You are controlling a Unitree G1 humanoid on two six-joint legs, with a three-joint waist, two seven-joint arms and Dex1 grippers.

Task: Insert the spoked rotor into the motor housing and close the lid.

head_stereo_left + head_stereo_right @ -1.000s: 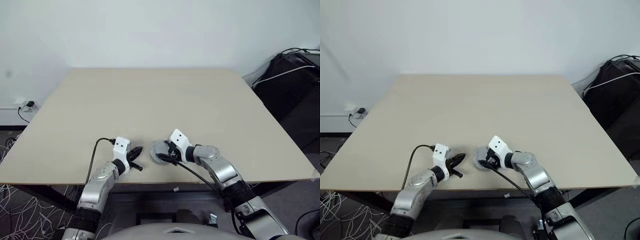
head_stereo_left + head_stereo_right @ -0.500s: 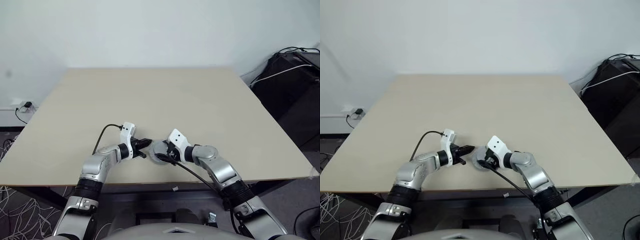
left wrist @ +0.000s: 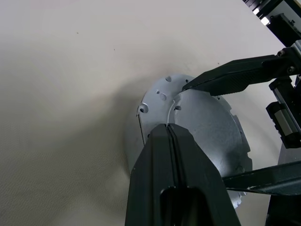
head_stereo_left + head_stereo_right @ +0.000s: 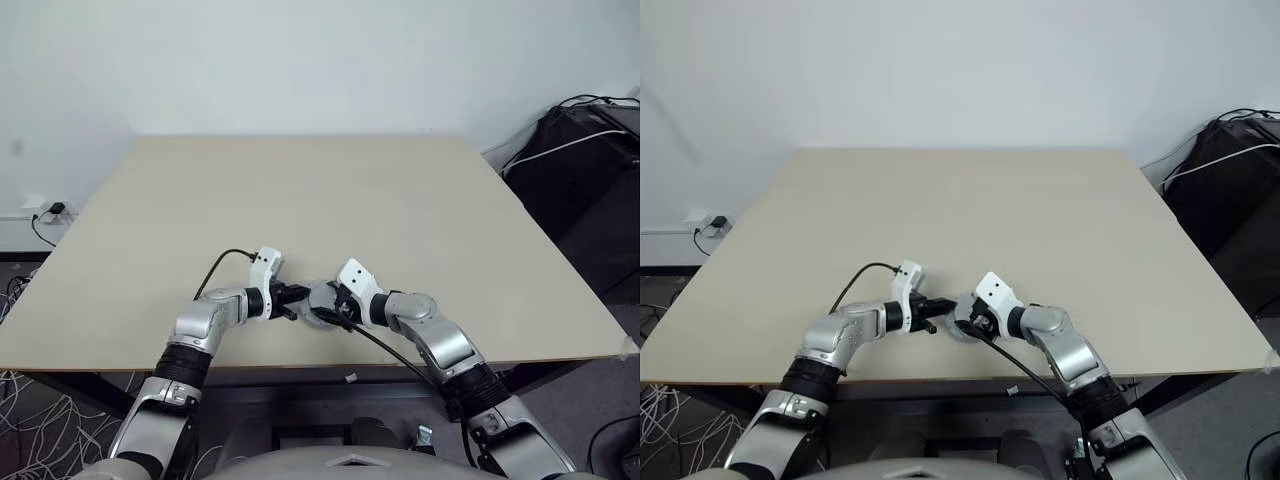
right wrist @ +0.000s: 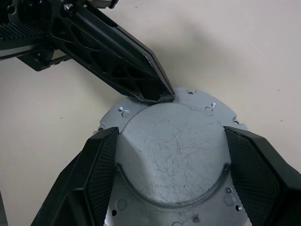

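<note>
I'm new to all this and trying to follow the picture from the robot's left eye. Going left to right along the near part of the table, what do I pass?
Left claw, shut, its tip at the lid → lid, the round silvery cap → right claw, its fingers spread either side of the lid → black bag beyond the table edge.

I see the lid [image 5: 171, 150] as silvery-grey metal, its domed outside dull and covered in fine scratches, with a flat flange dotted by small holes. Both grippers' fingers [image 5: 120, 61] look like matt black plastic, the right pair's inner faces finely textured. The table [image 4: 300, 200] is a smooth, matt beige laminate.
</note>
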